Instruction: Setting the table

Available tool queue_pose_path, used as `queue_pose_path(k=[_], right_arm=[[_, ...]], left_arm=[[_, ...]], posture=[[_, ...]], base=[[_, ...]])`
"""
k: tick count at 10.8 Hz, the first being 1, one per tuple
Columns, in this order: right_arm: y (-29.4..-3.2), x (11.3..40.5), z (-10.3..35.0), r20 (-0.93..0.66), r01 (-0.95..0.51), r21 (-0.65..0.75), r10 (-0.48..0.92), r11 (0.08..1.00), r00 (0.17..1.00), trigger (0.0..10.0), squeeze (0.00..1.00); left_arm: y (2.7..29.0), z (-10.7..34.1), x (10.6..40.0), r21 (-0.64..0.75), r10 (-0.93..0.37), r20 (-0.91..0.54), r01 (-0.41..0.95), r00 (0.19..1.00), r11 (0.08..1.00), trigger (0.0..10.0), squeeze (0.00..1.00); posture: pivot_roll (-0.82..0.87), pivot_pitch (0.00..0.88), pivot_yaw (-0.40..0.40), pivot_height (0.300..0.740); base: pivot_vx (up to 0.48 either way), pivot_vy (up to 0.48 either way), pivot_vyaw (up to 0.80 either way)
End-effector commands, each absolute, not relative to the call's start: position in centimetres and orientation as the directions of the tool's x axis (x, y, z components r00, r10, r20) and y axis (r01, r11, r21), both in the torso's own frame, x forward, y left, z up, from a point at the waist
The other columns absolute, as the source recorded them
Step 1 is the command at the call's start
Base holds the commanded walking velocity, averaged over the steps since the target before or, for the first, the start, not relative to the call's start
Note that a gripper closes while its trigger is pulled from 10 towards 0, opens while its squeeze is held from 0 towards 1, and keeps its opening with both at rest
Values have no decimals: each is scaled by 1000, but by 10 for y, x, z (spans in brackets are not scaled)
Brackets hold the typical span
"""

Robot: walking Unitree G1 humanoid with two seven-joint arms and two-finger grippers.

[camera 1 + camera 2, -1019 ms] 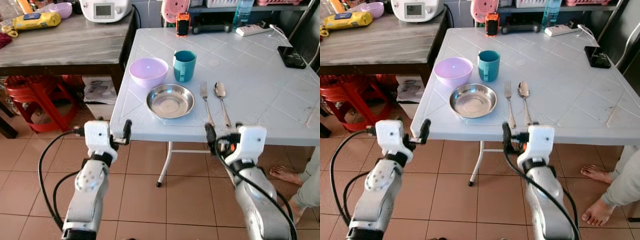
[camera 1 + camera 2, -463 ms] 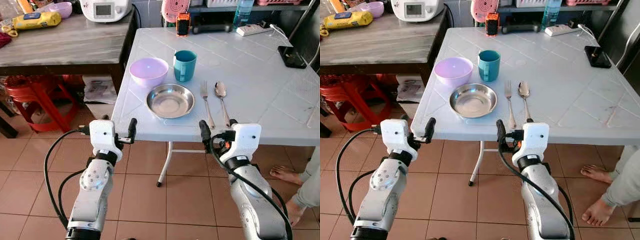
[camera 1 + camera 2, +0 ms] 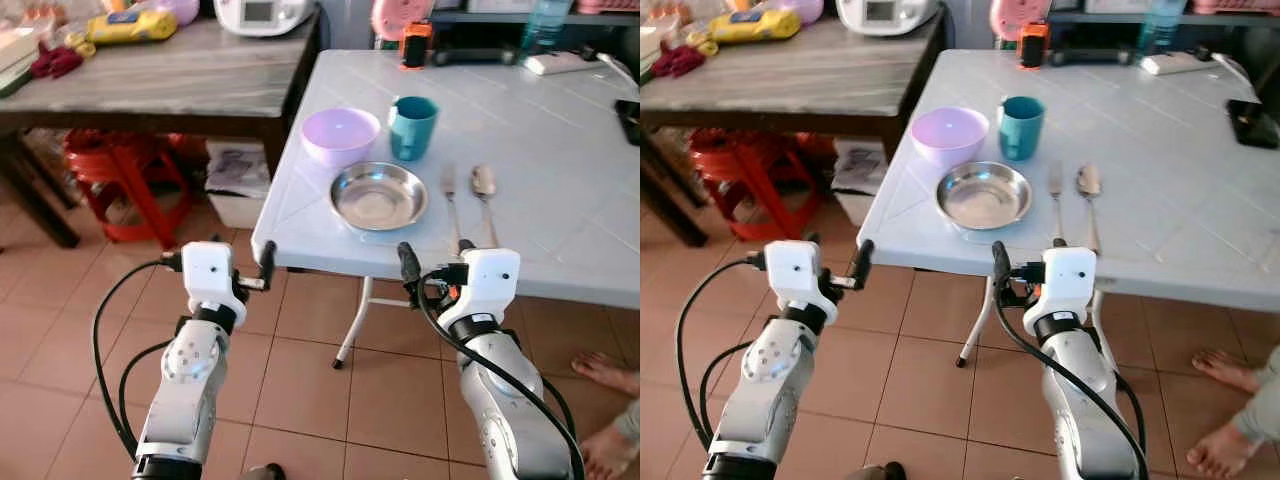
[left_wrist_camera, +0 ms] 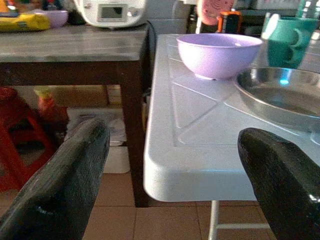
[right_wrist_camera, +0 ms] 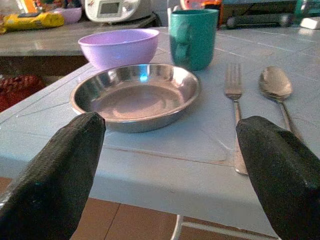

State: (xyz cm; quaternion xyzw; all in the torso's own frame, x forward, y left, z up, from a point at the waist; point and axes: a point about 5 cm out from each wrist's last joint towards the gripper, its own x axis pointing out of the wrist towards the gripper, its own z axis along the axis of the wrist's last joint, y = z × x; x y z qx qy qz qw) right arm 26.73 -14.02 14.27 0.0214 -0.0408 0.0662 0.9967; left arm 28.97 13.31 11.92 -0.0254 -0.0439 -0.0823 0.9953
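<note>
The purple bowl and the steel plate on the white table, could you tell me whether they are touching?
Touching. In the right wrist view no strip of white table shows between the purple bowl and the rim of the steel plate; the left eye view shows no gap either.

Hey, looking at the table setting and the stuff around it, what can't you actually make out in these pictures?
- Spoon: its handle end is hidden behind the right gripper's finger in the right wrist view.
- Person's foot: the rest of the person is cut off by the right eye view's edge.
- White appliance: its top is cut off by the upper edge, and its display is too small to read.
- Orange gadget: too small to identify.
</note>
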Motion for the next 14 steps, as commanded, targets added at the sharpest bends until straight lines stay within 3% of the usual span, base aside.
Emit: queue_pose_path(k=[1, 4, 10, 14], right_arm=[[-142, 266, 143, 87, -113, 55, 108, 992, 990, 10000, 0], [-144, 266, 142, 79, -100, 61, 96, 993, 992, 10000, 0], [-138, 264, 146, 110, -124, 32, 120, 992, 987, 10000, 0], [-133, 264, 141, 64, -155, 85, 150, 984, 987, 10000, 0]], left_arm=[[135, 118, 288, -42, -164, 84, 168, 983, 985, 10000, 0], [135, 115, 285, -51, -177, 74, 181, 981, 982, 10000, 0], [132, 113, 281, -58, -227, 77, 232, 971, 971, 10000, 0], [132, 114, 281, -54, -236, 77, 240, 969, 969, 10000, 0]], posture=[[-36, 125, 66, 740], [-37, 127, 66, 740], [-37, 132, 70, 740], [-33, 126, 72, 740]], base=[[0, 0, 0], [0, 0, -533], [0, 0, 0], [262, 0, 0]])
